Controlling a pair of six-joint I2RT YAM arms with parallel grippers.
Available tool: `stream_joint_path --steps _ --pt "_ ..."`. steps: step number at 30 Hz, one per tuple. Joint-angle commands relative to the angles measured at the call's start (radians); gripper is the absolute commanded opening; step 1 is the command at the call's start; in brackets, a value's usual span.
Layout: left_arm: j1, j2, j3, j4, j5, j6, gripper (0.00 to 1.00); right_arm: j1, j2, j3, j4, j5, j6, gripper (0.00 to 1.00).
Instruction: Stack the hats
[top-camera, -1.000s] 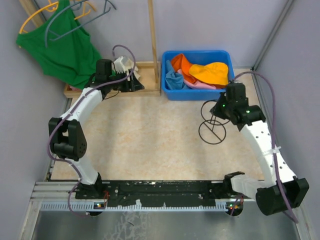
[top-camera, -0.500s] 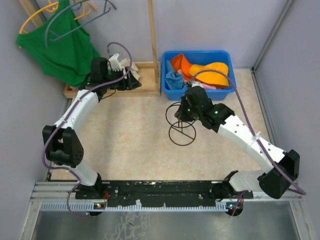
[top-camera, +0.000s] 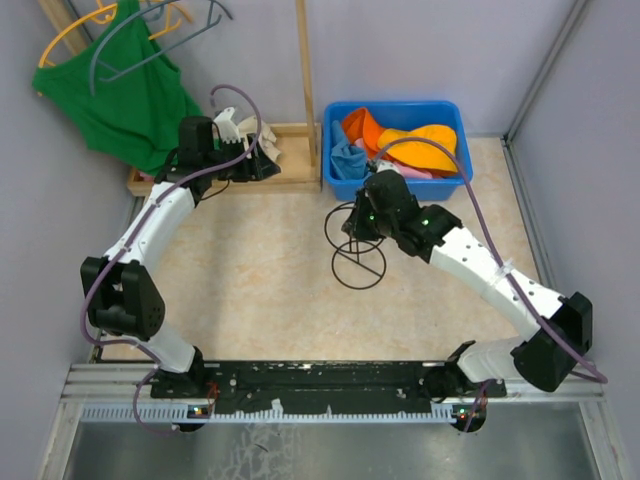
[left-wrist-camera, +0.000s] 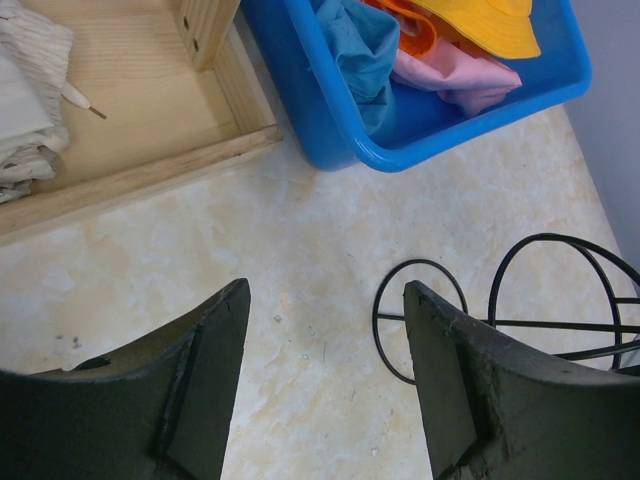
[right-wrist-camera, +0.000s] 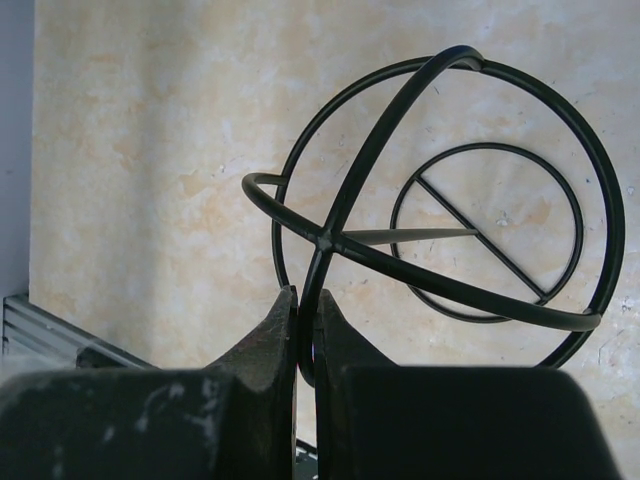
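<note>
Right gripper (right-wrist-camera: 305, 300) has its fingers clenched on one hoop of the black wire hat stand (right-wrist-camera: 325, 240), out at mid-table just near of the blue bin (top-camera: 390, 104). All four hats lie heaped in that bin at the far side: the yellow-orange hat (top-camera: 425, 145) on top, with the bright orange hat (top-camera: 362, 128), light blue hat (top-camera: 345, 160) and pink hat (top-camera: 405, 172) around it. Far left, the left gripper (left-wrist-camera: 325, 290) hangs with fingers spread, nothing between them, beside the wooden tray (left-wrist-camera: 150, 170).

Overhead and both wrist views share the stand (right-wrist-camera: 322, 240).
</note>
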Motion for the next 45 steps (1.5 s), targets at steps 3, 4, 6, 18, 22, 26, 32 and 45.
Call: stream_joint_path --steps 3,4,6,18,22,26,32,45 --pt "0.0 -0.033 -0.01 -0.008 -0.002 -0.012 0.69 0.014 0.007 0.111 0.013 -0.033 -0.006 0.04" --pt "-0.001 -0.034 -0.011 -0.009 -0.001 -0.011 0.69 0.013 0.005 0.115 0.001 -0.041 -0.01 0.08" --pt "-0.002 -0.038 -0.016 -0.008 -0.002 -0.01 0.69 0.014 -0.006 0.111 -0.009 -0.053 -0.013 0.15" --pt "-0.004 -0.042 -0.048 0.08 0.035 -0.064 0.7 0.015 -0.142 0.08 -0.116 0.041 -0.017 0.48" --pt "-0.004 -0.039 -0.067 0.127 0.037 -0.074 0.72 0.012 -0.194 0.101 -0.203 0.134 -0.043 0.61" --pt "-0.003 -0.015 -0.052 0.133 0.087 -0.084 0.73 -0.053 -0.208 0.139 -0.179 0.19 -0.115 0.98" --pt "-0.004 -0.002 -0.043 0.132 0.144 -0.116 0.75 -0.304 -0.2 0.131 0.075 0.078 -0.088 0.99" --pt "-0.001 0.002 -0.032 0.112 0.131 -0.141 0.8 -0.539 0.715 1.108 -0.265 0.188 -0.215 0.96"
